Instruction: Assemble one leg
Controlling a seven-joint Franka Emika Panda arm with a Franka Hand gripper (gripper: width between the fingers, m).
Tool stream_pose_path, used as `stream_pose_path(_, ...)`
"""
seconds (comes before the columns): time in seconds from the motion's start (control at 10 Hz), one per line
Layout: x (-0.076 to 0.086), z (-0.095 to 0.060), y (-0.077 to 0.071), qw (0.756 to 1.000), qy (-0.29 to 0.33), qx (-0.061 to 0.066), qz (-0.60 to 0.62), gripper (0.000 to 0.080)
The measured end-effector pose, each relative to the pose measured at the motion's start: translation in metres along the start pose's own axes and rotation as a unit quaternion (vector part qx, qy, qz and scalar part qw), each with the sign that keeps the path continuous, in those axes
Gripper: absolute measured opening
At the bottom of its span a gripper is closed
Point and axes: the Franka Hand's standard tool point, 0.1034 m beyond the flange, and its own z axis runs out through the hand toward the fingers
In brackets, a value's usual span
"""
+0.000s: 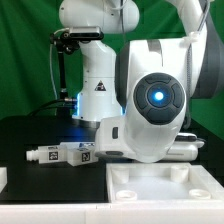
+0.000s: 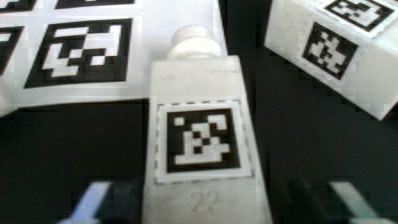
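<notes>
Gripper (image 2: 217, 203): nearest lens. Fingertips (image 2: 98, 200) spread wide, one each side of leg, nothing held, no contact seen w/ any part.

Leg (image 2: 196, 120): white peg, flat on table, lengthwise btwn the open fingers, tag sticker facing up, narrower round tip pointing away from wrist. Same leg (image 1: 70, 154) in ext. view: right of that view's centre, mostly hidden by the arm, apart from panel.

Step (judged): pre-grasp on leg, pick not yet made. Next move calls for closing in place, leg kept centred, across the flat sides approx. mid-body, w/ tip left free for later insertion.

Marker board (image 2: 71, 50): flat, just beside leg, several tags.

Tagged white part (image 2: 334, 45): other side of leg, apart from it; type unclear.

Panel (image 1: 160, 185): large, white, raised rim, ext. view's lower right.

Surface: black tabletop (image 1: 30, 135). Room: green backdrop (image 1: 25, 60). Arm body (image 1: 150, 100) blocking much of ext. view.
</notes>
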Motion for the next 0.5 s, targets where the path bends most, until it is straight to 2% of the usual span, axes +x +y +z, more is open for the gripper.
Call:
stream_pose_path(0.1, 0.000, -0.001, 0.000, 1.000, 0.001, 0.000, 0.000, 0.0286)
stream_pose_path(0.2, -0.005, -0.009, -0.001, 1.000, 0.002, 0.001, -0.008, 0.0287)
stream_pose_path(0.3, -0.016, -0.039, -0.003, 1.000, 0.001, 0.005, -0.021, 0.0287)
stream_pose_path(0.4, -0.021, -0.071, -0.007, 0.999, 0.018, 0.009, -0.026, 0.0287)
stream_pose_path(0.5, -0.027, -0.105, -0.013, 0.997, 0.070, 0.013, -0.034, 0.0287)
